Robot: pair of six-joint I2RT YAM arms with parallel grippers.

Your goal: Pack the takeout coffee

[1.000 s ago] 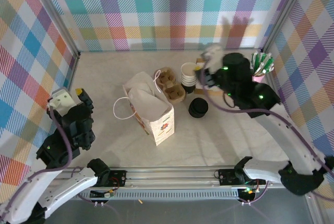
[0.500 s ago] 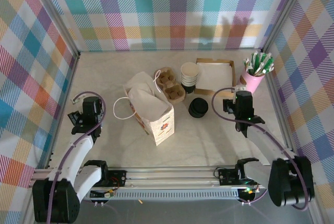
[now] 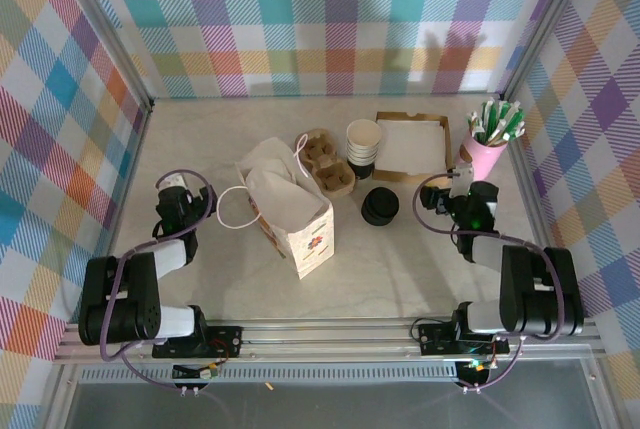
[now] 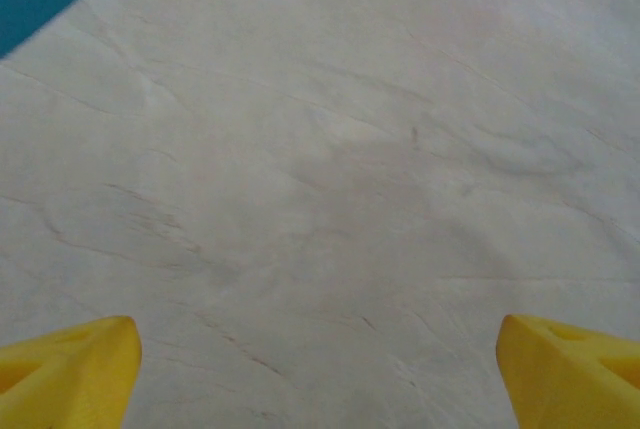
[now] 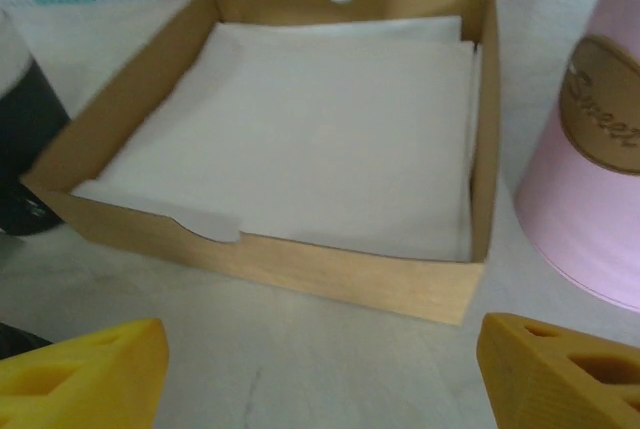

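The left tool [image 4: 318, 341] and right tool [image 5: 320, 334] were held wide and empty; the takeout coffee [image 3: 380, 206], left of the right tool, was judged ungrasped, a leftward reach needed.

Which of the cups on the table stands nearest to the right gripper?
The pink cup holding green-and-white sticks, just to the right of the right gripper. The white-rimmed cup stack stands further left, beyond the box.

Left gripper [image 4: 320, 377] spread wide over the beige table [image 4: 330, 149]; yellow fingertips [image 4: 70, 374] at corners.
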